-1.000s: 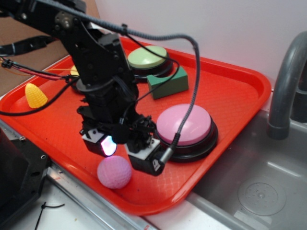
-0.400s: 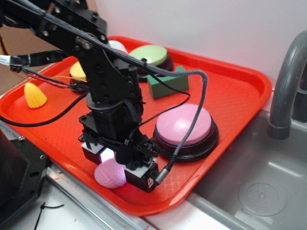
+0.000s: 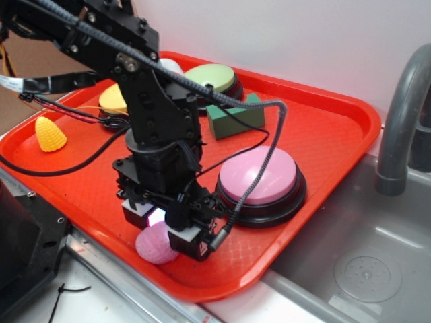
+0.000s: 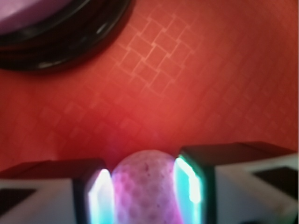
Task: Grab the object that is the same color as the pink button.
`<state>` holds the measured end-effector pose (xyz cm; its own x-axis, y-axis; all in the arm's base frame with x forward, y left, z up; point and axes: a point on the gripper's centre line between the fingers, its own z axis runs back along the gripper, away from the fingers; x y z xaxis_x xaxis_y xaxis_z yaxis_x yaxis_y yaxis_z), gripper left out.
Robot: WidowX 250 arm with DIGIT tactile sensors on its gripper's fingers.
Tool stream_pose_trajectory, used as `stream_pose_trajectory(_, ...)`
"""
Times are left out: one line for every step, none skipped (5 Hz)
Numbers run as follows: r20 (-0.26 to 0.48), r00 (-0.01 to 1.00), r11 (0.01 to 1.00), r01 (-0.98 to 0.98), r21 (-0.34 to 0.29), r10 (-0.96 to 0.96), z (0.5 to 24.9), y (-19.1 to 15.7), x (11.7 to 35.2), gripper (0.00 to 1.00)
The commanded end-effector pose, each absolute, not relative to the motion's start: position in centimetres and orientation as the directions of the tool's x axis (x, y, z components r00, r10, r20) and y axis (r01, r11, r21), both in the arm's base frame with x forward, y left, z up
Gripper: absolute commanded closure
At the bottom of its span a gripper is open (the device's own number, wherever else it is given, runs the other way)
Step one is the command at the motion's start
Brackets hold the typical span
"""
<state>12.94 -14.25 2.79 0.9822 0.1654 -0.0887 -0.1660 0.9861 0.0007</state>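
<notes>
The small pink dimpled ball [image 3: 152, 247] lies near the front edge of the red tray [image 3: 316, 134]. My gripper [image 3: 163, 231] has come down over it, and both glowing pads press its sides. From the wrist, the ball [image 4: 145, 184] fills the gap between the two fingers, so the gripper [image 4: 145, 196] is shut on it. The pink button [image 3: 259, 173], a large smooth dome on a black base, sits just right of the gripper. Only the edge of the pink button [image 4: 51, 32] shows at the wrist view's top left.
A green block [image 3: 236, 116], a green button [image 3: 210, 79] and a yellow button [image 3: 113, 101] sit at the tray's back. A yellow corn-shaped toy [image 3: 50, 134] lies at the left. A grey faucet [image 3: 401, 128] and sink [image 3: 363, 269] are to the right of the tray.
The gripper dropped down and forward from above the ball to around it. Its fingers then drew together onto the ball's sides.
</notes>
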Motion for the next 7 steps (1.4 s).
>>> stream_pose_trajectory(-0.039, 0.981, 0.979, -0.194, -0.063, 0.192, 5.5, -12.8, 14.7, 1.0)
stream_pose_trajectory(0.021, 0.976, 0.972, -0.214, -0.097, 0.217, 8.5, -9.9, 15.7, 1.0)
stream_pose_trajectory(0.071, 0.966, 0.965, -0.238, -0.113, 0.247, 12.0, -6.4, 16.4, 1.0)
stream_pose_trajectory(0.136, 0.955, 0.962, -0.248, -0.11, 0.262, 15.3, -3.4, 16.9, 1.0)
stream_pose_trajectory(0.19, 0.944, 0.961, -0.253, -0.113, 0.271, 17.1, -1.8, 17.2, 1.0)
stream_pose_trajectory(0.217, 0.932, 0.955, -0.273, -0.113, 0.292, 17.9, -0.7, 17.2, 1.0)
stream_pose_trajectory(0.183, 0.945, 0.96, -0.252, -0.122, 0.271, 17.0, -0.9, 17.5, 1.0)
